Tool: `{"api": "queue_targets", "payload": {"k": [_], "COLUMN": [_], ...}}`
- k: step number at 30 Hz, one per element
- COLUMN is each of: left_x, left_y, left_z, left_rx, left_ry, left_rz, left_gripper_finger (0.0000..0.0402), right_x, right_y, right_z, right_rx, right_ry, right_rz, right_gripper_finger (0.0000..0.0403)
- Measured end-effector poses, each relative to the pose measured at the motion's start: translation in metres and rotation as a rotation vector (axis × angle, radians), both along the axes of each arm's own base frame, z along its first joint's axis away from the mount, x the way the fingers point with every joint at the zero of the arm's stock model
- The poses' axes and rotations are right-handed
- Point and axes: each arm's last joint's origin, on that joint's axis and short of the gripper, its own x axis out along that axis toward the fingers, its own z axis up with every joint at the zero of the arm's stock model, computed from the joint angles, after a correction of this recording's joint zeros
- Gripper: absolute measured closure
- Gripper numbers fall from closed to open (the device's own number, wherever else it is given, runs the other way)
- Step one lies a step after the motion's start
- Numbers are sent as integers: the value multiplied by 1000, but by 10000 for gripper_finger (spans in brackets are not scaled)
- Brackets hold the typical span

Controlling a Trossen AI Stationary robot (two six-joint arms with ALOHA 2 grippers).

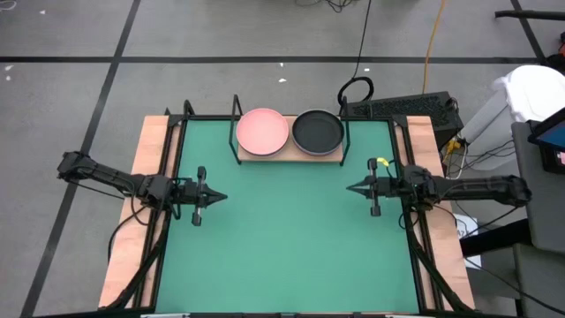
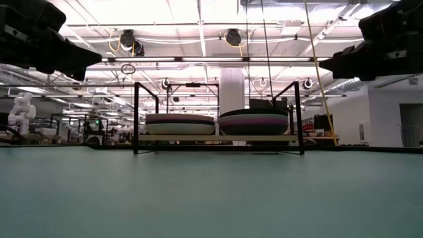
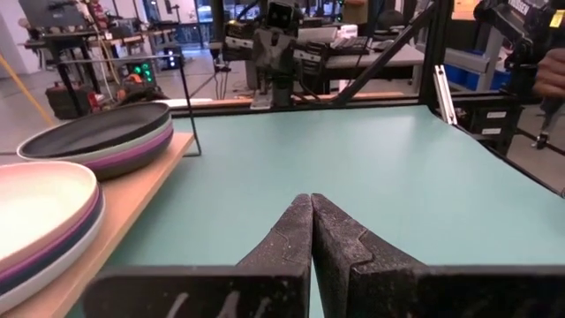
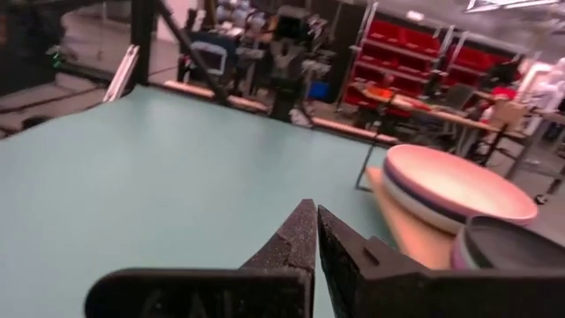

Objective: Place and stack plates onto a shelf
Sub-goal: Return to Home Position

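Two stacks of plates rest on the shelf (image 1: 290, 155), a light-wood board in a black wire frame at the table's far edge. The left stack is topped by a salmon pink plate (image 1: 262, 130), the right one by a black plate (image 1: 317, 131). The low view shows each stack several plates high, the left stack (image 2: 180, 124) and the right stack (image 2: 254, 122). My left gripper (image 1: 222, 198) hangs shut above the mat at the table's left, pointing level toward the middle. My right gripper (image 1: 350, 187) hangs shut at the right, pointing back at it. Both hold nothing.
Green mat (image 1: 291, 247) lies open between the two grippers and toward the near edge. Wooden side strips (image 1: 146, 177) and black frame rails run along the table's left and right. Cables and a keyboard (image 1: 402, 108) lie beyond the far right corner.
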Motion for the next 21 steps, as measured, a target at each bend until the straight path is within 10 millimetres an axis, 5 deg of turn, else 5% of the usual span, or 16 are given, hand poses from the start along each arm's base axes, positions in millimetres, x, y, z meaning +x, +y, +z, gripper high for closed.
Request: {"api": "queue_targets", "payload": {"k": [21], "left_x": [-6], "left_y": [4], "left_z": [-2], "left_rx": [25], "left_ry": [17], "left_rz": [74], "left_gripper_finger": [399], "right_x": [-14], "right_y": [0], "right_z": [1], "right_rx": [131], "right_ry": [-17], "right_rz": [-7], "right_gripper_finger": [403]}}
